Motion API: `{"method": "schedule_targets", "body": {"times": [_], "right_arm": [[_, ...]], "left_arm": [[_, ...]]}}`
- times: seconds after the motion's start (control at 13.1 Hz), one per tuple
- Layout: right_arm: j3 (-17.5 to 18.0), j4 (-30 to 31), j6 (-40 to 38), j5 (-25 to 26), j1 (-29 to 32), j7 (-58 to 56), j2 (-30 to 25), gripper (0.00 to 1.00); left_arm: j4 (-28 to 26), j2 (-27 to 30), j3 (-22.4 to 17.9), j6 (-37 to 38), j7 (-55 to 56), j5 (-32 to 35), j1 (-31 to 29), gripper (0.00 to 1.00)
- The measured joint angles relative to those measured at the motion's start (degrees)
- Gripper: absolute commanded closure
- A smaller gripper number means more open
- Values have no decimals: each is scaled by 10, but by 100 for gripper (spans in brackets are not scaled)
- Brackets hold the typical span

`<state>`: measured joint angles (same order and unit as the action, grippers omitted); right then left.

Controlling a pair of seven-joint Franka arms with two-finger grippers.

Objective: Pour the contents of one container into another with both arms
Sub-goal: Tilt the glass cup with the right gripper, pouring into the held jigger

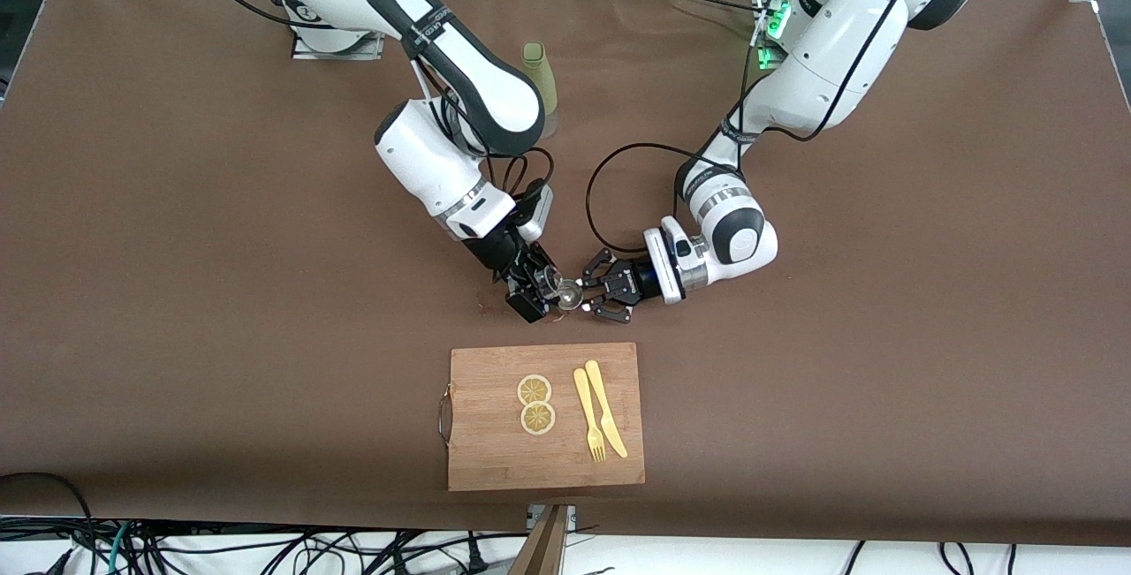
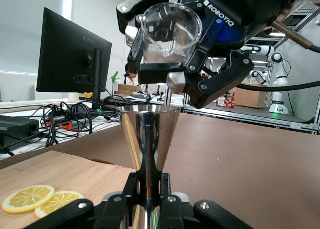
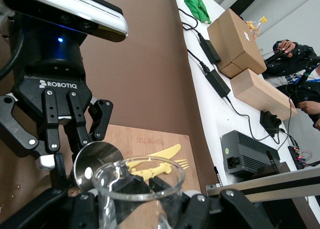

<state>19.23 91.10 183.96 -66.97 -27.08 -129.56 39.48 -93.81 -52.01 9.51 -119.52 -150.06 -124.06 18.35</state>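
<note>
Already the right gripper (image 1: 541,285) clamps a tipped glass cup (image 2: 170,30) above the metal jigger (image 2: 148,139) gripped by the left gripper (image 1: 590,296); emptying seems left.

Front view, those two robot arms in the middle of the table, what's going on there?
A pour is under way. The right gripper is shut on a clear glass cup, tilted above a steel jigger that the left gripper holds upright. They meet just beyond the cutting board.

Two lemon slices (image 1: 535,404), one fork (image 1: 588,417), one knife (image 1: 605,408), one cutting board (image 1: 495,451), one glass beaker (image 2: 170,29), one steel jigger (image 2: 148,139), one bottle (image 1: 541,80).
</note>
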Motion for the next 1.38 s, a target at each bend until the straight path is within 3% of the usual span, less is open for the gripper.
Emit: {"method": "schedule_targets", "body": {"times": [1.38], "right_arm": [[0,1,15,25,-2,-15,4,99]], "left_arm": [[3,0,0,-1,-1,0,0,100]]}}
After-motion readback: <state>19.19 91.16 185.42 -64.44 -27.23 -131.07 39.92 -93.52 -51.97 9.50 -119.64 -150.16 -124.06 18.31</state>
